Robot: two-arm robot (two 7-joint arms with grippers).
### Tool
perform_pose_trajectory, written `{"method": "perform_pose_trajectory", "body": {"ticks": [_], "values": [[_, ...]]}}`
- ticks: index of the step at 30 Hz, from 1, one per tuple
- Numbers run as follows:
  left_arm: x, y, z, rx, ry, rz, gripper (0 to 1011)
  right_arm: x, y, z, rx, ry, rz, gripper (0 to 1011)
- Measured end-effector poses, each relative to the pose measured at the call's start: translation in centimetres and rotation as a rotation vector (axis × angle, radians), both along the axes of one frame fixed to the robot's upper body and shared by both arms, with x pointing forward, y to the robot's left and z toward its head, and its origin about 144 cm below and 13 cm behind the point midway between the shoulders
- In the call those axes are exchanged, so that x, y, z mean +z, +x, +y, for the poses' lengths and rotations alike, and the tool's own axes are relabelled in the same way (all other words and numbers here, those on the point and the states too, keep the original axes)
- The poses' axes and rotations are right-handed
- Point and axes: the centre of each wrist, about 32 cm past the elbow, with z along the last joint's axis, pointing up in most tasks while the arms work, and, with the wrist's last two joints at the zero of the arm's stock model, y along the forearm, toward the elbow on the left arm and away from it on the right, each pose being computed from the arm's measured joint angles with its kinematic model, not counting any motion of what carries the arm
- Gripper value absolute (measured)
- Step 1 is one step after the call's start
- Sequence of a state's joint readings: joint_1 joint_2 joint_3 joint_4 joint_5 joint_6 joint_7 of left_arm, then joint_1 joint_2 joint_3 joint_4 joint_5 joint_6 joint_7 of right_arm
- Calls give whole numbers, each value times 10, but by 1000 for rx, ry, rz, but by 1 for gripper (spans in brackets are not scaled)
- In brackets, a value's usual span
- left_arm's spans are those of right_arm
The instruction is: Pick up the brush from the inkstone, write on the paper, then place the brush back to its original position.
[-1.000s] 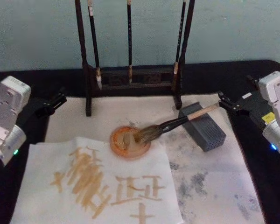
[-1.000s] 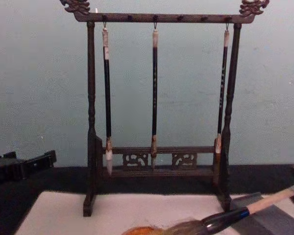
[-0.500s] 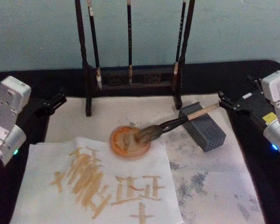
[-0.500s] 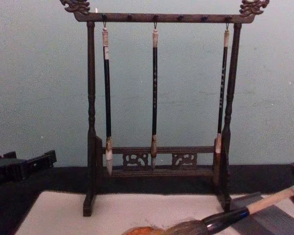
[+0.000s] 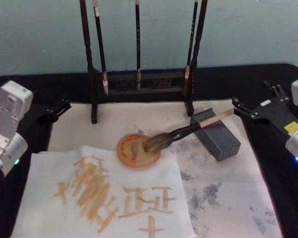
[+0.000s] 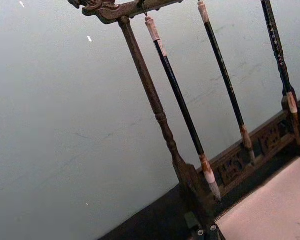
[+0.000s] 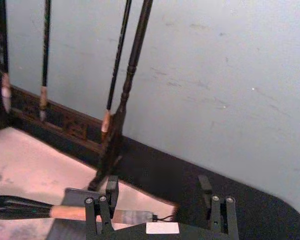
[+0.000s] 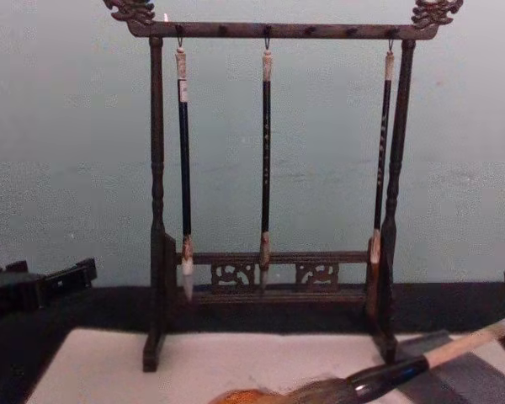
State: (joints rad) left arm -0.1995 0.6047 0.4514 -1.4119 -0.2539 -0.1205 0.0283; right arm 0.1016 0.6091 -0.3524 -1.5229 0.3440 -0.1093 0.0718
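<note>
The large bushy-headed, tan-handled calligraphy brush (image 5: 188, 130) lies across the dark grey rectangular inkstone (image 5: 221, 140) toward the desk's right edge, bristles in a round orange dish (image 5: 126, 154). The right gripper (image 7: 157, 184) gapes open just by its handle end. The left gripper (image 5: 57, 107) is parked at the left edge, grip unreadable.

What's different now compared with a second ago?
The right gripper, jaws open, has drawn back slightly to the right from the large tan-handled brush. That brush stays propped on the dark grey stone block, and the left gripper stays parked.
</note>
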Motion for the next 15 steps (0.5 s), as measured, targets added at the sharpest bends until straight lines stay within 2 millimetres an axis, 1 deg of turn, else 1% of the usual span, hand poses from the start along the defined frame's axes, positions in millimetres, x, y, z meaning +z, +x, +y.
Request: {"method": "perform_pose_trajectory", "body": {"ticks": [7, 15], "values": [[0, 0, 0, 0, 0, 0, 1000, 3, -13, -1, 21, 63, 28, 1006], [0, 0, 0, 0, 0, 0, 1002, 0, -25, -6, 57, 161, 89, 1008]]}}
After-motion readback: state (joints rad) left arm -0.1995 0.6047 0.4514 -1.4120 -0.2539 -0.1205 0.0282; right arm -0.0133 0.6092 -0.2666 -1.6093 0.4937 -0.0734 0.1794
